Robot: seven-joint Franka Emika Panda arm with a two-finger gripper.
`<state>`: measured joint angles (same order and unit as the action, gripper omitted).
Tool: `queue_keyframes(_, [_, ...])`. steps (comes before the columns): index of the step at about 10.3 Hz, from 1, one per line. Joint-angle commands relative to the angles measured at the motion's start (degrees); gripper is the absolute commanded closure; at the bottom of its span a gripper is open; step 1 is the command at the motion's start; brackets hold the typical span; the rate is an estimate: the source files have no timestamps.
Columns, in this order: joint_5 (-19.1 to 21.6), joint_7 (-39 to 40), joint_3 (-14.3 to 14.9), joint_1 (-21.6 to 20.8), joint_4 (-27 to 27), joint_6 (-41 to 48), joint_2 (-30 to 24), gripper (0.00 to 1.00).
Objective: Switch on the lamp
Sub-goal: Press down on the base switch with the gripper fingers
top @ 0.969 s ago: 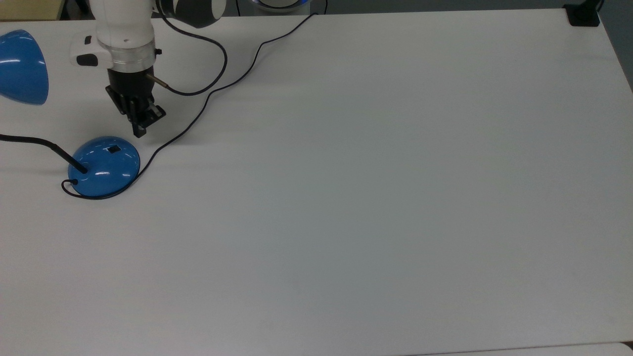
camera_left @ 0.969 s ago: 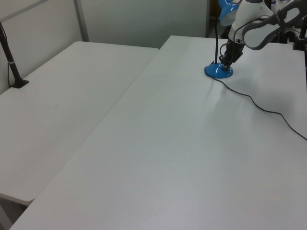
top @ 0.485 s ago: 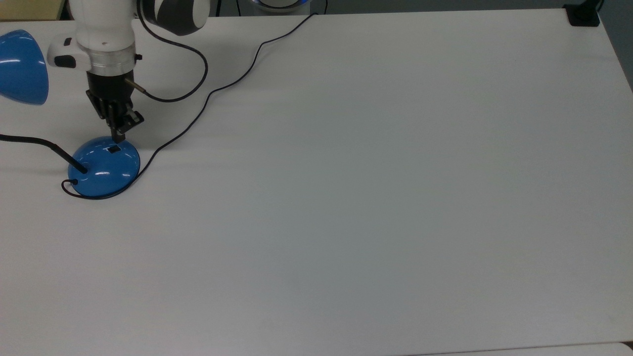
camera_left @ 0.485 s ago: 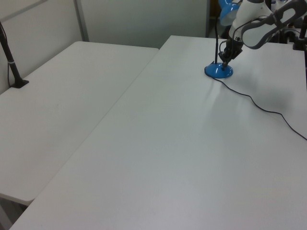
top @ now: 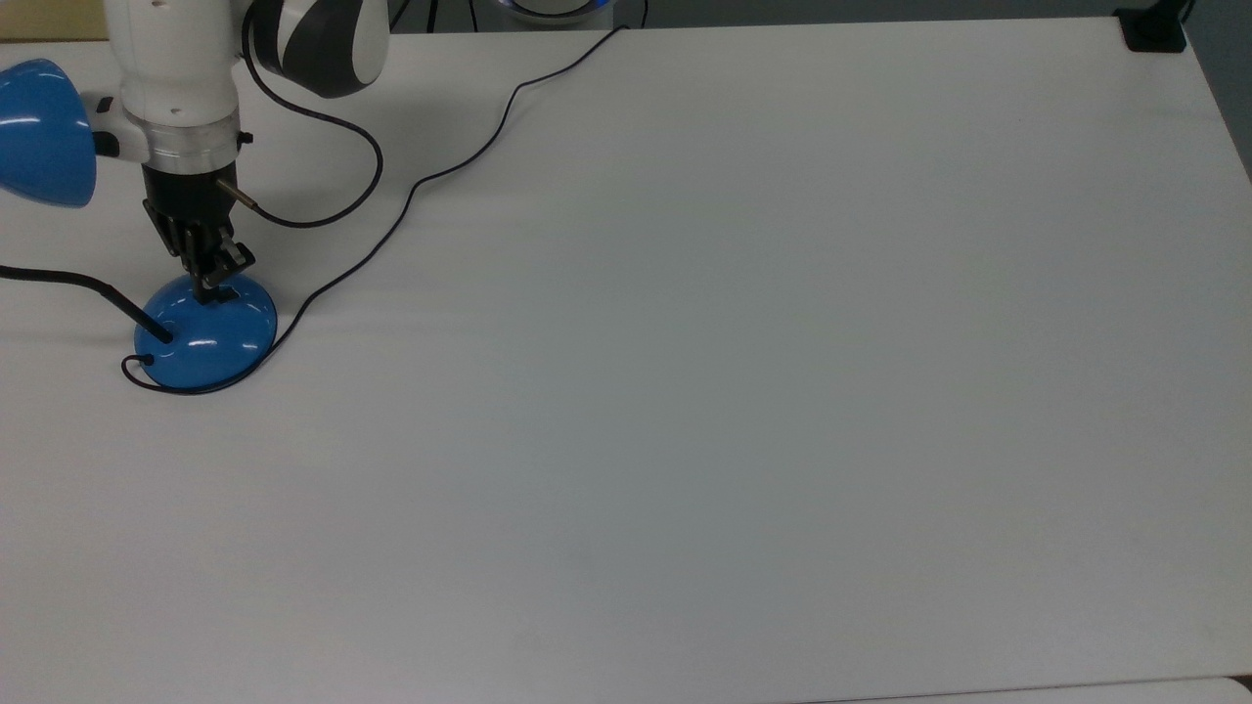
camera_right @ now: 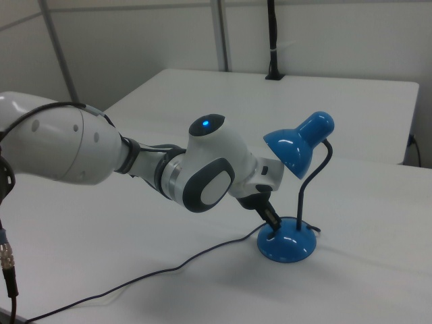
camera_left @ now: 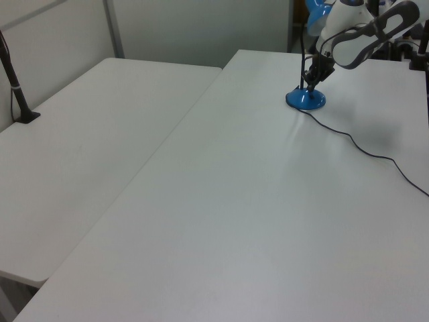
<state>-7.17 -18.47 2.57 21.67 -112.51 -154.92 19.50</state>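
The lamp has a glossy blue dome base (top: 210, 337) at the top view's left, and its blue shade (top: 44, 132) hangs at the far left edge. A black neck (top: 88, 284) bends out of the base. My gripper (top: 207, 289) points down with its fingers together, and the tips touch the top of the base right beside the black switch. In the right view the gripper (camera_right: 273, 225) meets the base (camera_right: 287, 244) on the right view's left, under the shade (camera_right: 297, 145). The left view has the gripper (camera_left: 312, 83) just above the base (camera_left: 306, 100). No glow comes from the shade.
The lamp's thin black cord (top: 411, 191) snakes from the base to the table's far edge. The arm's own cable (top: 328, 210) loops beside the wrist. A black clamp (top: 1154, 29) sits at the top view's far right corner. A second white table (camera_left: 87, 134) adjoins.
The gripper has moved toward the top view's left and down, from beside the base onto its top. The switch, visible earlier, is now right beside the fingertips. The lamp has not moved.
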Motion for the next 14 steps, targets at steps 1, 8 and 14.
queue_keyframes(1, [-0.1, -0.8, -0.2, 0.1, 0.5, -1.6, 0.8, 1.00])
queue_keyframes(8, [-0.2, -0.4, -0.3, -0.1, -1.7, 1.3, -2.4, 1.00])
queue_keyframes(14, [-0.2, -0.6, -0.2, -0.4, -2.9, 2.3, -2.9, 1.00])
